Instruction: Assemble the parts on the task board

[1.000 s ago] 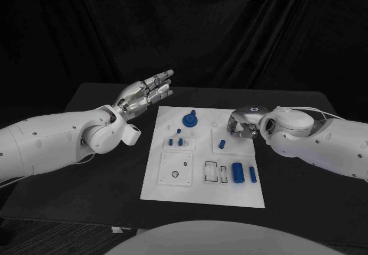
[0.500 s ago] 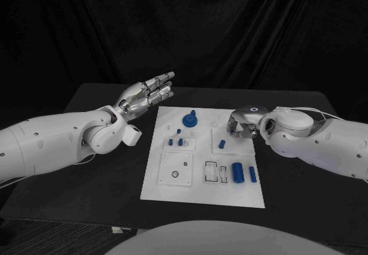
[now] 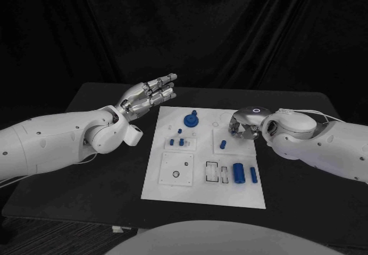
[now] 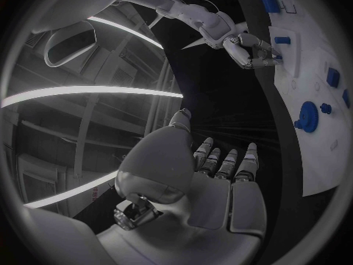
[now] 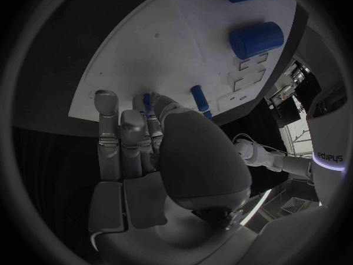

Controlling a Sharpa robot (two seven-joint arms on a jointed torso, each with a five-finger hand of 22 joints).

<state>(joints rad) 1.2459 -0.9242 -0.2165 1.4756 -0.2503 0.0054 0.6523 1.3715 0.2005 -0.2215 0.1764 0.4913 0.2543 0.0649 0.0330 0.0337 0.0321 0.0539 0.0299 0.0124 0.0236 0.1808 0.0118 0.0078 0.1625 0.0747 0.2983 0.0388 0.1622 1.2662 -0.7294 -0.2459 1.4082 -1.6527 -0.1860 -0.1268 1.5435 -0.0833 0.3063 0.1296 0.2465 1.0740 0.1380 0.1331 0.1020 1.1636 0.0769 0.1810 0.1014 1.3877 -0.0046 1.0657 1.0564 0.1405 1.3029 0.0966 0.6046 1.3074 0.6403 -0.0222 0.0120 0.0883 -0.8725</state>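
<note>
- The white board [image 3: 204,183] is laid in the middle of the dark surface [image 3: 100,180], with blue parts [image 3: 239,173] scattered on it
- The right hand [image 3: 244,123] is lowered over the board's far right corner, fingers curled down beside a small blue peg [image 3: 222,143]; whether anything is pinched cannot be told
- The left hand [image 3: 148,95] is held raised left of the board, fingers apart, nothing in it
- A pick-up at that corner seems to be in hand; a firm pinch and a straight lift would be called for next
</note>
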